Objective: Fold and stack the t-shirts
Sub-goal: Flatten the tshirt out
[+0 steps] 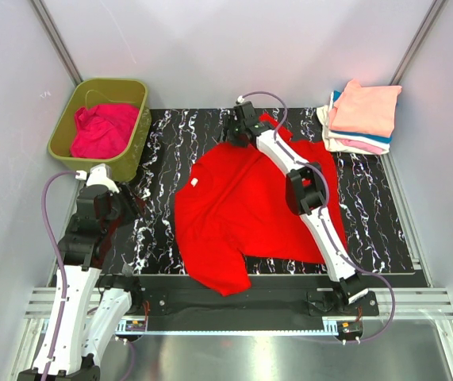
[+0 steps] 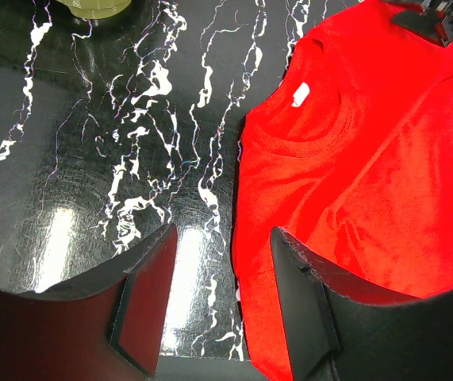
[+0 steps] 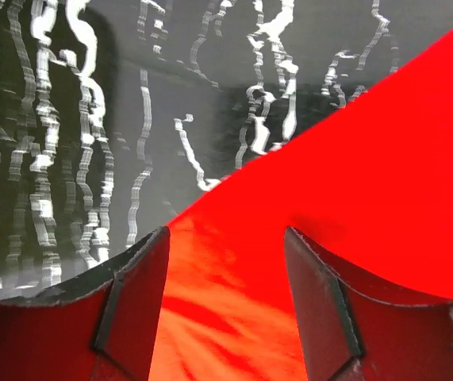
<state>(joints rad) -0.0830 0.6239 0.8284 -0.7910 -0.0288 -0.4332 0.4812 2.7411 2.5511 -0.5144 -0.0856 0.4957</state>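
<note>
A bright red t-shirt (image 1: 246, 206) lies spread on the black marbled mat (image 1: 170, 143), its collar to the left. My right gripper (image 1: 234, 131) is open at the shirt's far edge. In the right wrist view its jaws (image 3: 226, 238) stand apart just over the red cloth (image 3: 353, 198), holding nothing. My left gripper (image 1: 129, 208) is open above the mat, left of the shirt. In the left wrist view (image 2: 224, 238) the shirt's left edge (image 2: 345, 159) runs between the jaws. A magenta-pink shirt (image 1: 103, 131) lies crumpled in the tub. Folded shirts (image 1: 365, 111), peach on top, are stacked at the back right.
The olive-green tub (image 1: 135, 143) stands at the mat's back left corner, close to my left arm. Grey walls enclose the sides and back. A metal rail (image 1: 234, 305) runs along the near edge by the arm bases.
</note>
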